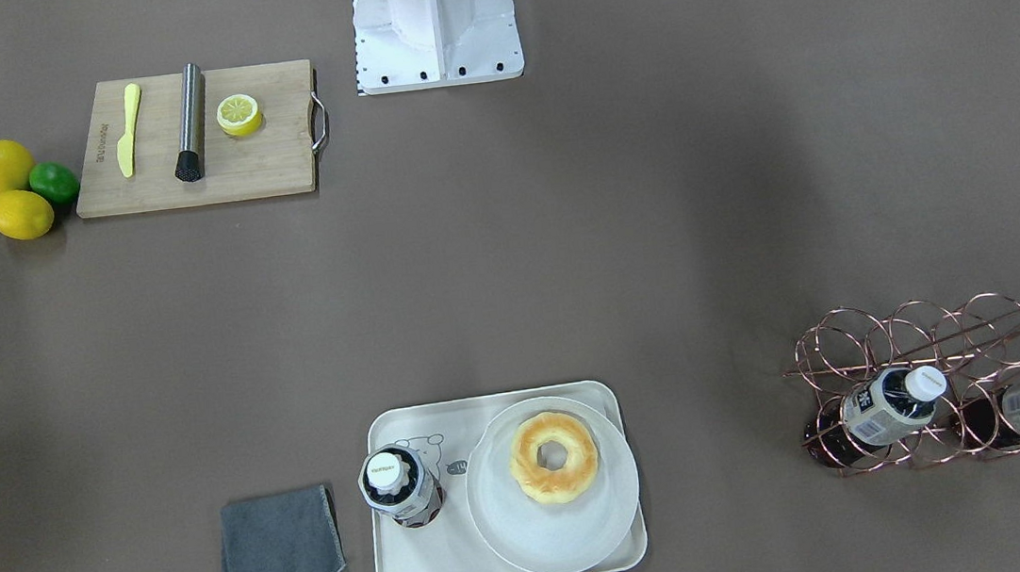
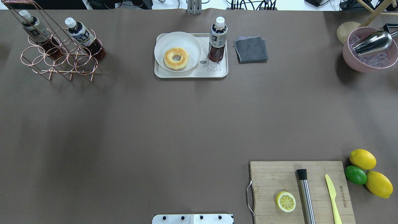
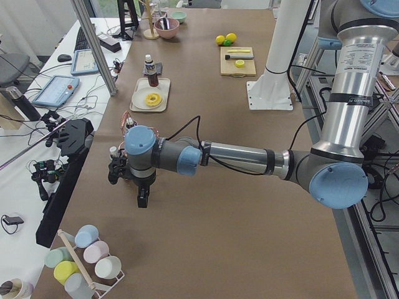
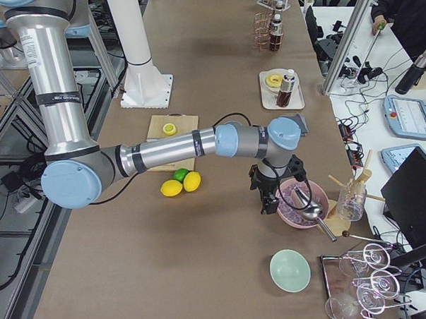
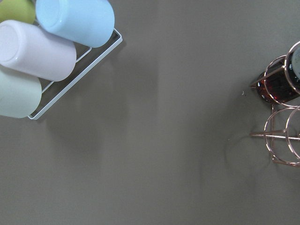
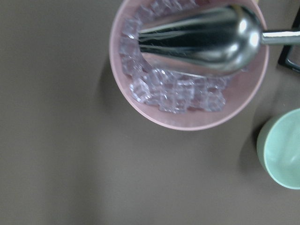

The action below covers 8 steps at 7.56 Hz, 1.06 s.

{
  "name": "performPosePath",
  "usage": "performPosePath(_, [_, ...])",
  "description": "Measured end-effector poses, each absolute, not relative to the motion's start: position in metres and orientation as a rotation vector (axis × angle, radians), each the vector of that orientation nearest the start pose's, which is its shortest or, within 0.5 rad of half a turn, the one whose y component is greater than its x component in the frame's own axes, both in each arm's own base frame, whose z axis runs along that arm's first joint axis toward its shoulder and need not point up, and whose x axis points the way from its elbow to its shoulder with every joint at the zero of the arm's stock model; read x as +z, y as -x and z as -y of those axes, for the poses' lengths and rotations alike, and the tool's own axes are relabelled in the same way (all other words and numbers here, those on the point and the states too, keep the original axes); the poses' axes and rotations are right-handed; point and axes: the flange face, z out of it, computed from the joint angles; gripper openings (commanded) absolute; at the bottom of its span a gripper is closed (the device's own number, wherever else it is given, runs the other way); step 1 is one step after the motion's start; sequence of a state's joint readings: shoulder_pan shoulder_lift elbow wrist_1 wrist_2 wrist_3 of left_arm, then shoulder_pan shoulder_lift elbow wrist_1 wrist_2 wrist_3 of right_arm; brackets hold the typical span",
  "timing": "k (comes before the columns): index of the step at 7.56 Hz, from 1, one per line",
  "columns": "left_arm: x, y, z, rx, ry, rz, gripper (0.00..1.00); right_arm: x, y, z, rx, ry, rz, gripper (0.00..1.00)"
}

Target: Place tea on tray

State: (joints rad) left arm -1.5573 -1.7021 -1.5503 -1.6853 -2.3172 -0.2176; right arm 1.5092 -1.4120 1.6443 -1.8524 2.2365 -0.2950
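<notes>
Jaws, both mine: can't tell spread or pressed together; tea (image 2: 217,42) upright on tray (image 2: 188,74), just beside plate (image 2: 178,39)

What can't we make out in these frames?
Bear drawing on the tray: front-facing view, partly hidden by the tea.
Fine print on the tea label: too small in every view.

table (image 2: 186,124) brown | on it: tray (image 2: 188,74), cloth (image 2: 250,49), wire rack (image 2: 62,59), cutting board (image 2: 273,177), lemons (image 2: 362,159), lime (image 2: 355,175)
</notes>
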Motion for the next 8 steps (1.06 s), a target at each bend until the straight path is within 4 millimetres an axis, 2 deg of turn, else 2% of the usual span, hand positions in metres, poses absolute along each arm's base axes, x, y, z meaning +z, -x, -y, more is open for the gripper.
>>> performPosePath(1, [0.601, 0.065, 0.547, -0.103, -0.124, -0.759, 0.98, 0.590, -0.052, 0.535, -0.302, -0.021, 0.694, 1.00])
performPosePath(3, [0.617, 0.086, 0.528, -0.124, -0.120, -0.753, 0.98, 0.600, -0.064, 0.523, -0.268, -0.015, 0.721, 1.00])
performPosePath(6, [0.626, 0.094, 0.504, -0.141, -0.112, -0.751, 0.98, 0.604, -0.066, 0.522, -0.259, -0.009, 0.727, 1.00])
performPosePath(8, [0.629, 0.093, 0.502, -0.142, -0.107, -0.750, 0.98, 0.605, -0.067, 0.521, -0.251, -0.008, 0.727, 1.00])
